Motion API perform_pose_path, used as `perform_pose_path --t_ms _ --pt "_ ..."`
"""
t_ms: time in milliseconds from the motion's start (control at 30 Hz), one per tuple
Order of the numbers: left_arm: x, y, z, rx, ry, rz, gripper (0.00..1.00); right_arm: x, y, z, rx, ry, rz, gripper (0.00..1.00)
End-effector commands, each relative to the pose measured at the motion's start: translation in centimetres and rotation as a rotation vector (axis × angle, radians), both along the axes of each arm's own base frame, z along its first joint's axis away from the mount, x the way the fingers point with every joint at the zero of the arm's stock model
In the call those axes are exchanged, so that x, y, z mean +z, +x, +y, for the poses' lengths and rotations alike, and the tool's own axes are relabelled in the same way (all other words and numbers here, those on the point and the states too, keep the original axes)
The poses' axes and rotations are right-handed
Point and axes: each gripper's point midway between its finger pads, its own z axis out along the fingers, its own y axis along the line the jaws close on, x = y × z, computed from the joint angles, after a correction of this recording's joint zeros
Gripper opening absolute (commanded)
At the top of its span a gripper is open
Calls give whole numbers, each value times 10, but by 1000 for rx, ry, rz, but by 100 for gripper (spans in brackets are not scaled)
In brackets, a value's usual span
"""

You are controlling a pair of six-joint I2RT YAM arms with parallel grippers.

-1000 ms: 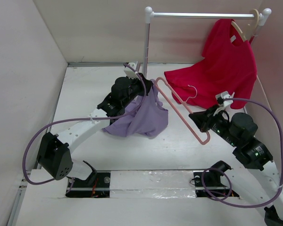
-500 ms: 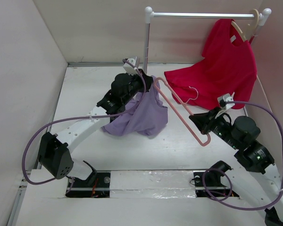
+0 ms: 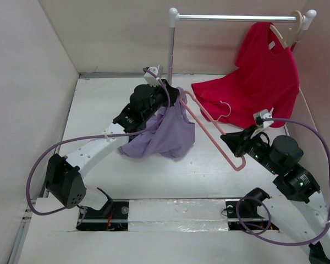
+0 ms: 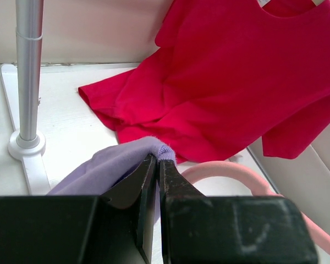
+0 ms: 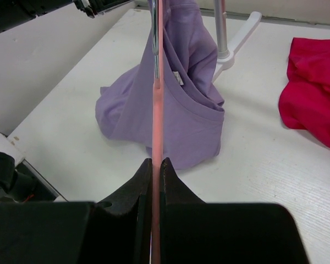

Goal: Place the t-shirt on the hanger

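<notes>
Lavender t-shirt (image 3: 165,137), soft and rumpled, hangs in a peak near the table's (image 3: 99,113) back middle, lower folds on the white top. My left gripper (image 4: 155,165) is pinched tight on its hemmed edge; right gripper (image 5: 155,168) is clamped on the thin smooth pink hanger (image 3: 208,133), triangular, silver hook (image 3: 226,108); its end sits by that peak.

We see a white bench (image 3: 93,110). On it rest the t-shirt's (image 3: 168,137) bunched lower folds, the red shirt's (image 4: 170,110) hem and the rack's foot (image 4: 26,147).
</notes>
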Motion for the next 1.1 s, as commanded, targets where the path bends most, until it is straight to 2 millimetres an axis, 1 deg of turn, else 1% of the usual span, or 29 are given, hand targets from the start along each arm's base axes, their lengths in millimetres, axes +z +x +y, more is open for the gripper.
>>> perform_pose_path --t_ms 0,33,67,133,267,300,333,400,433,467,500,533,567,600,633,667,767,800,833,900,933,967,1000,1033,1067 --pt "43 -8 3 -15 -72 -81 0 15 2 9 34 30 -42 0" --pt "44 -9 3 -15 -74 -84 0 14 3 11 41 33 -40 0" --pt "46 -9 4 -15 -77 -87 0 8 5 12 40 26 -28 0" --pt "47 -10 4 -15 -79 -90 0 6 6 13 38 34 -24 0" --pt "52 -20 -2 -81 -95 -98 0 -1 10 19 49 33 -6 0" --pt "55 -24 -5 -106 -103 -105 0 -5 11 23 61 26 8 0" --pt "57 -29 -9 -123 -107 -108 0 -4 13 25 63 28 3 0" --pt "60 -31 -8 -109 -106 -117 0 -7 13 32 83 25 15 0" --pt "62 -34 -6 -110 -110 -123 0 -9 16 35 82 20 23 0" --pt "63 -36 -6 -118 -115 -125 0 -10 13 41 100 19 27 0" --pt "64 -38 -7 -132 -116 -126 0 -10 13 44 97 19 28 0" --pt "66 -44 -9 -146 -121 -130 0 -12 19 46 75 12 33 0" --pt "66 -45 -7 -140 -121 -132 0 -13 19 49 77 8 36 0" --pt "67 -47 -7 -129 -121 -140 0 -13 15 56 101 3 38 0" --pt "69 -51 -7 -127 -122 -145 0 -10 15 60 101 6 35 0" --pt "70 -51 -5 -119 -121 -150 0 -13 18 63 81 -7 43 0" --pt "72 -51 2 -91 -111 -156 0 -16 12 79 81 -31 49 0" --pt "73 -48 9 -51 -113 -161 0 -17 10 83 76 -36 54 0" --pt "78 -51 12 -48 -123 -174 0 -18 2 88 70 -45 48 0" --pt "77 -51 17 -31 -119 -175 0 -19 -5 96 63 -45 55 0" --pt "82 -53 19 -27 -121 -187 0 -19 -4 95 28 -48 50 0" --pt "82 -54 21 -25 -122 -187 0 -20 -15 104 58 -54 49 0" --pt "82 -55 21 -28 -124 -187 0 -19 -17 106 52 -46 52 0" --pt "87 -61 23 -39 -138 -198 0 -18 -15 106 18 -41 46 0" --pt "85 -65 22 -59 -152 -188 0 -17 -14 107 11 -36 40 0"
